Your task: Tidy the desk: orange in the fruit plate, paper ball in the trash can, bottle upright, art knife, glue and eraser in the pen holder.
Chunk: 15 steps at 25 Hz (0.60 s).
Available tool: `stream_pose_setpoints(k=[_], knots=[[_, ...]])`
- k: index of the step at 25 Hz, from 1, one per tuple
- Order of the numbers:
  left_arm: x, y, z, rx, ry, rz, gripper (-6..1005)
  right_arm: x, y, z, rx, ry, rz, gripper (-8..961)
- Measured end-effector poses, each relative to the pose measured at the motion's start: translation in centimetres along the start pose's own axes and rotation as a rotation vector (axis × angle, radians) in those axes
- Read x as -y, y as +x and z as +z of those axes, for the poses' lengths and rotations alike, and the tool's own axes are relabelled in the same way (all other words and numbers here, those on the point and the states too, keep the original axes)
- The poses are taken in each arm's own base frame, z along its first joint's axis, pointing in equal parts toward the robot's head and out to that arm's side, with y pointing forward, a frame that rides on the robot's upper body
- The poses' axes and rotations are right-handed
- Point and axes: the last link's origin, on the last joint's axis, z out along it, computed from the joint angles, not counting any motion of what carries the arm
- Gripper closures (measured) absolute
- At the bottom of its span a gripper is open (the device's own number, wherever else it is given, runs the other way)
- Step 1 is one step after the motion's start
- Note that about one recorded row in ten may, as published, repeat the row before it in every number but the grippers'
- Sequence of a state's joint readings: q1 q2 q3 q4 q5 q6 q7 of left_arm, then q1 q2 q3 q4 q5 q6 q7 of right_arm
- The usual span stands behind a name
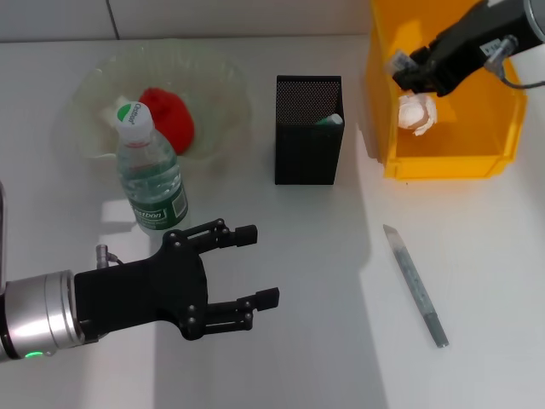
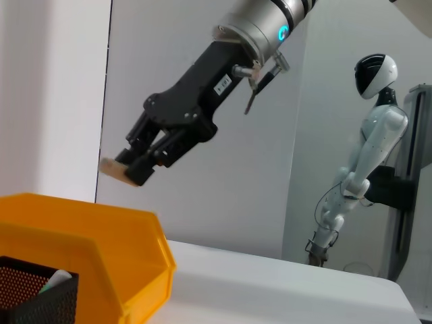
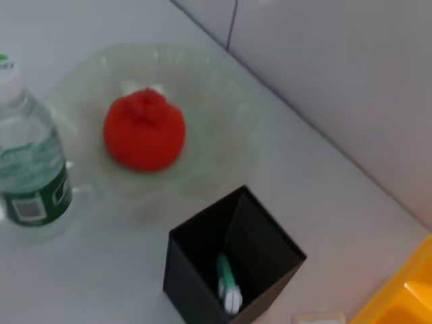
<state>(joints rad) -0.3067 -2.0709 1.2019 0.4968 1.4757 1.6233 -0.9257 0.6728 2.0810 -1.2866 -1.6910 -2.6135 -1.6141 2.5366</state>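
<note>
Right gripper [image 1: 407, 78] is up over the trash can [image 1: 485, 128]. In the left wrist view its fingers [image 2: 145, 162] are clamped on a small tan block, which I read as the eraser [image 2: 113, 169]. Paper ball [image 1: 417, 112] sits inside the can, just below the gripper. So the trash step looks done and the eraser step is in hand.

Left gripper [image 1: 230, 273] hovers low over the near bench [image 1: 298, 358], fingers [image 1: 247, 232] spread apart, holding nothing. It's just in front of the bottle [image 1: 152, 175], which stands upright with cap on, at the near rim of the fruit plate [image 1: 213, 81]. Orange [image 1: 169, 115] is in the plate. Both of those look finished.

Pen holder [image 1: 307, 129] stands between plate and trash can. Something green and white is already inside [image 3: 228, 283], probably the glue, can't confirm.

Art knife [image 1: 415, 285] lies flat on the bench near the right side, well apart from the holder, untouched.

Next move, my read: right arm needs to swing from over the trash can across to the holder's open top, centre over it, then release. Risk is letting go early, since the eraser is over the can now and would drop in with the paper. After that, the knife is what's left; it's thin and flat, so likely an awkward pick.
</note>
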Motion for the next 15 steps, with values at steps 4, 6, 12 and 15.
stream_pose_setpoints(k=[4,6,12,15], knots=[[0.0,0.0,0.0,-0.001,0.001,-0.001,199,0.3,-1.1,1.9,0.034,-0.02,0.015,698],[0.0,0.0,-0.1,-0.002,0.002,-0.002,199,0.4,-1.4,2.7,0.045,-0.033,0.02,697],[-0.1,0.1,-0.1,-0.007,-0.003,-0.003,199,0.6,-2.0,4.7,0.042,-0.056,0.024,693],[-0.1,0.0,-0.1,-0.007,-0.003,-0.003,199,0.6,-2.2,5.9,0.027,-0.072,0.032,691]])
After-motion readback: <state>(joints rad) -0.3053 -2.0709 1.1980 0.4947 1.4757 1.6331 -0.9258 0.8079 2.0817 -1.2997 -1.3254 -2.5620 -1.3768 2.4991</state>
